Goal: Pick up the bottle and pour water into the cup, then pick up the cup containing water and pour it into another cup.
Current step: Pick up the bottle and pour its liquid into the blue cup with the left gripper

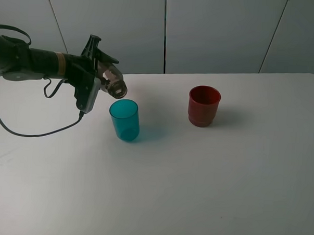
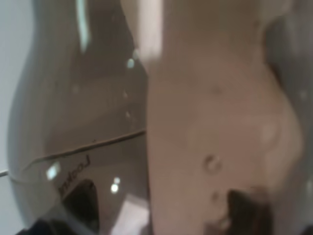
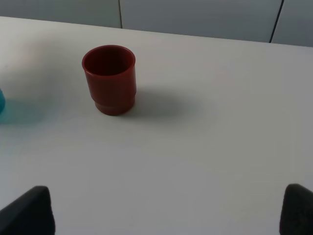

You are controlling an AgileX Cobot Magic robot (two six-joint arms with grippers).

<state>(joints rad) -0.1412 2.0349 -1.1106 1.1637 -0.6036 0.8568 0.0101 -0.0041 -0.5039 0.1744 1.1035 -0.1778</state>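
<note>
Exterior high | white table (image 1: 221,193) | grey panels (image 1: 218,31) | left tool (image 1: 98,73) clamps bottle (image 1: 116,86) | right tool (image 3: 164,210) apart

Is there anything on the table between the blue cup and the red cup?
No. Between the blue cup and the red cup there is only bare white table. The high camera view shows the whole stretch.

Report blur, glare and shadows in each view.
Exterior high: sharp, soft shadows right of the teal cup and red cup. Left wrist: the bottle fills the frame, out of focus, with small glints. Right wrist: red cup sharp, right hand only dark blurred tips.
</note>
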